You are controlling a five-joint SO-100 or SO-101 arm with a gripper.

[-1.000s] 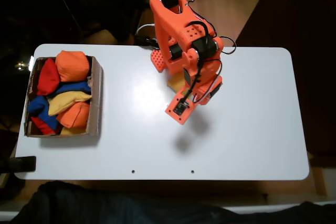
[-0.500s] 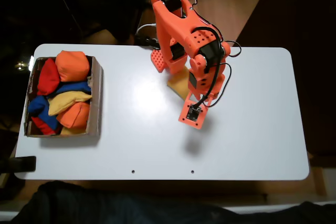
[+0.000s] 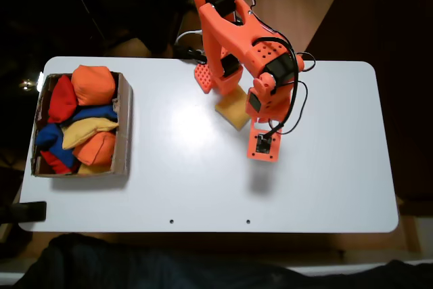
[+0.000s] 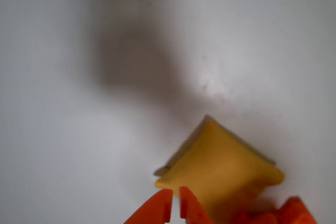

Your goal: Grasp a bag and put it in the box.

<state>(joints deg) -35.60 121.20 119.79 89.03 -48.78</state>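
Nearby, gripper [image 4: 175,203] fingertips together, bag [image 4: 220,169] unlabelled

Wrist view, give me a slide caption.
Orange fingers nearly closed above the golden-yellow bag lying on the white table.

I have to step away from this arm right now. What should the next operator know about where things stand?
Gripper: in the wrist view its fingertips sit nearly together at the near edge of the yellow beanbag, holding nothing.
Yellow beanbag: lying on the white table beside the arm's base, in the fixed view partly under the arm.
Cardboard box: at the table's left end in the fixed view, already holding orange, red, blue and yellow beanbags.
Done: nothing yet for this bag.
Left: open the gripper, grasp the bag, carry it left, and drop it in the box.
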